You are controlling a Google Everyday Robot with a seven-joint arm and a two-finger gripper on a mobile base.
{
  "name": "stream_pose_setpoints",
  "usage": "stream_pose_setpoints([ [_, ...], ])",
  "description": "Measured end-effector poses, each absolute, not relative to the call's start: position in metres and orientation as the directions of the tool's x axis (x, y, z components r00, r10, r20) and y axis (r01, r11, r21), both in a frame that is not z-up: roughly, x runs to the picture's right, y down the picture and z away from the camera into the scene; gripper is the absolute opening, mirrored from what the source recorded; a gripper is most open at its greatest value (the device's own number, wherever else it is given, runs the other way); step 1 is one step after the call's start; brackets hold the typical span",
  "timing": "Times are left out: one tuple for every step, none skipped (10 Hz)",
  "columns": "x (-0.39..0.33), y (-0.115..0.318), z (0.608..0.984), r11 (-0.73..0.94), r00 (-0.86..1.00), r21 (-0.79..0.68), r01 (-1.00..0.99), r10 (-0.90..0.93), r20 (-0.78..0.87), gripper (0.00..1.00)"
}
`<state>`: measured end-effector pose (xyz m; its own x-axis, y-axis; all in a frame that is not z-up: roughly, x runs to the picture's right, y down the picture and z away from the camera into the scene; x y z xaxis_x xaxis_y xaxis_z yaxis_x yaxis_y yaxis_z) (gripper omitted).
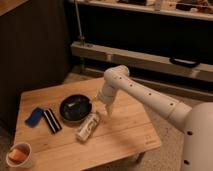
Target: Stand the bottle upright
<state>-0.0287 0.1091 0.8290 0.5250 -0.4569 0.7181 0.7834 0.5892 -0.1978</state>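
Note:
The small white bottle (88,127) lies on its side on the wooden table (125,135), just right of and in front of the black bowl (75,108). Its label has darker marks. My gripper (107,112) hangs from the white arm and points down, a little above the table. It is just to the right of and behind the bottle's upper end, apart from it.
A black-and-white striped flat block (51,120) and a blue object (34,116) lie left of the bowl. A white cup with orange contents (19,155) stands at the table's front left corner. A dark shelf unit stands behind the table.

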Motion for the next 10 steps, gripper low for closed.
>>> stream_pose_setpoints([
  [-0.027,0.110,0.832,0.596,0.542,-0.217,0.773,-0.444,0.713,0.80],
  [-0.023,0.110,0.836,0.607,0.571,-0.247,0.755,-0.425,0.703,0.80],
  [-0.019,0.111,0.839,0.613,0.586,-0.263,0.745,-0.413,0.697,0.78],
  [-0.017,0.110,0.841,0.620,0.600,-0.277,0.734,-0.402,0.691,0.70],
  [-0.016,0.111,0.844,0.624,0.610,-0.288,0.727,-0.394,0.688,0.62],
  [-0.016,0.112,0.846,0.622,0.616,-0.297,0.724,-0.389,0.685,0.59],
  [-0.019,0.114,0.847,0.617,0.616,-0.303,0.726,-0.389,0.685,0.59],
  [-0.023,0.117,0.849,0.609,0.612,-0.305,0.732,-0.392,0.686,0.59],
  [-0.027,0.120,0.851,0.597,0.607,-0.307,0.741,-0.399,0.688,0.59],
  [-0.031,0.123,0.853,0.586,0.601,-0.309,0.749,-0.405,0.689,0.59],
])
